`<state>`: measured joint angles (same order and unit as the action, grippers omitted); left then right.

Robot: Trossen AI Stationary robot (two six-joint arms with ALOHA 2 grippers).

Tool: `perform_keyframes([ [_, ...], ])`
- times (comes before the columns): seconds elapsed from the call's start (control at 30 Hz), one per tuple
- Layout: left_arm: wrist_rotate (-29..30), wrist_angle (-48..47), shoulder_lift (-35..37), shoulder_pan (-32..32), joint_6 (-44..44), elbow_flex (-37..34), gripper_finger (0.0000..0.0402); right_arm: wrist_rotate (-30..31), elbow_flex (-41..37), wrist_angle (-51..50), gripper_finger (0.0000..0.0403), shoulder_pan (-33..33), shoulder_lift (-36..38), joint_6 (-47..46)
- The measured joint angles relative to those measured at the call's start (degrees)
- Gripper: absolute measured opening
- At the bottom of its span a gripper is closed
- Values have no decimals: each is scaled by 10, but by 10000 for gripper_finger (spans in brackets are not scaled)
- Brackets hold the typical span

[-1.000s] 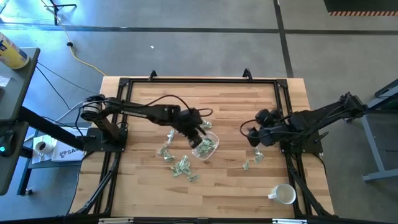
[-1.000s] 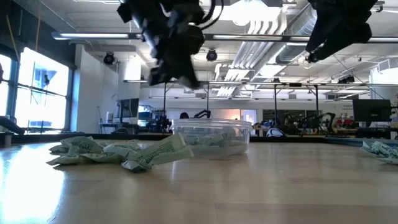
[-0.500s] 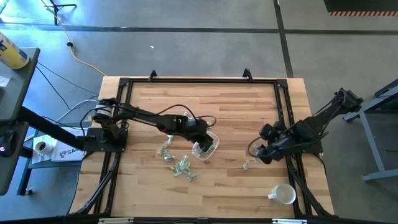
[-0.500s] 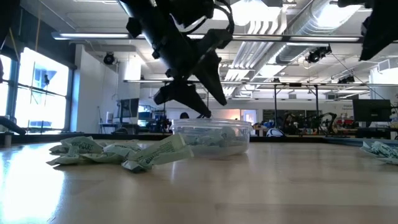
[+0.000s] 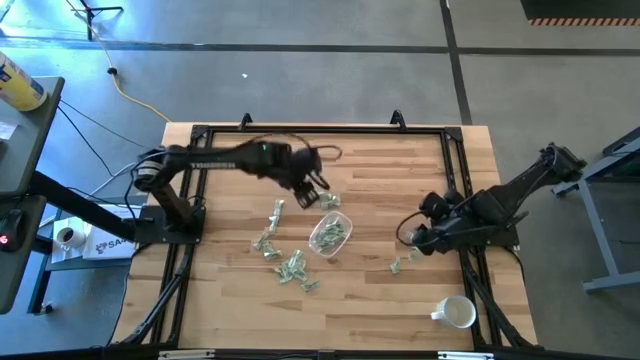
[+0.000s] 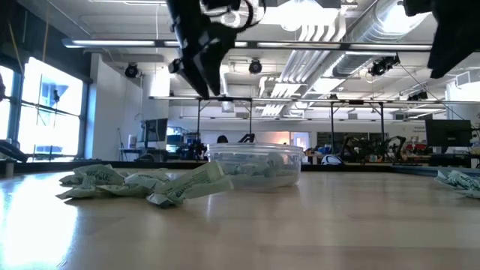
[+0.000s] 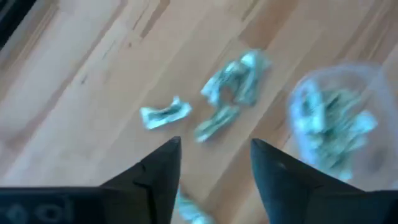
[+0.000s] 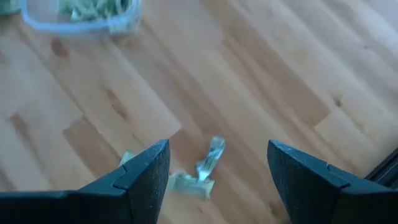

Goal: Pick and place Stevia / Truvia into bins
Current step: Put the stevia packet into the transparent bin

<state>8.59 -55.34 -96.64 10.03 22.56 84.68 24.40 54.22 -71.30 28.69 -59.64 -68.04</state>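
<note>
Clear bin [image 5: 330,234]: mid desk [image 5: 380,170], part-filled w/ packets.
Loose packets [image 5: 288,264]: beside bin; few [image 8: 200,172] under R.
L end effector [image 5: 318,192]: above desk, open, empty.
R end effector [image 5: 407,238]: open, empty.
Risk: thin flat paper, pinch may slip or nudge bin.

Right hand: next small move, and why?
Probably lower straight down. The right hand hovers open above a couple of loose packets on bare table, which lie between its fingers in its wrist view. The bin already holds packets, and the left hand is off by the other pile.
</note>
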Motion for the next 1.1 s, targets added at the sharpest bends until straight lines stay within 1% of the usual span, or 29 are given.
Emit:
perform_keyframes([
  [0.07, -22, 2, -6, 36, -59, -7, 209, 1, 0, 10, 259, -23, 0, 11],
  [0.13, -56, 19, -21, 71, -90, -16, 201, -4, 0, 19, 259, -42, 0, 13],
  [0.17, -72, 11, -30, 88, -109, -22, 198, -6, 0, 25, 259, -50, 0, 12],
  [0.23, -89, 17, -43, 111, -177, -29, 194, -5, 0, 35, 259, -63, 0, 5],
  [0.33, -88, 44, -48, 118, -338, -53, 193, -6, 0, 44, 259, -78, 0, -13],
  [0.4, -88, 85, -51, 116, -438, -79, 194, -8, 0, 49, 259, -86, 0, -24],
  [0.47, -91, 119, -50, 117, -504, -101, 194, -8, 0, 53, 259, -96, 0, -33],
  [0.5, -93, 131, -50, 118, -523, -109, 193, -7, 0, 54, 259, -101, 0, -37],
  [0.67, -98, 186, -51, 117, -566, -152, 180, 28, 0, 71, 259, -129, 0, -38],
  [0.77, -110, 202, -58, 119, -573, -169, 174, 42, 0, 81, 259, -150, 0, -30],
  [0.87, -110, 224, -75, 121, -583, -173, 173, 47, 0, 94, 259, -170, 0, -21],
  [1.1, -97, 240, -112, 121, -584, -175, 183, 53, 0, 108, 259, -194, -1, -10],
])
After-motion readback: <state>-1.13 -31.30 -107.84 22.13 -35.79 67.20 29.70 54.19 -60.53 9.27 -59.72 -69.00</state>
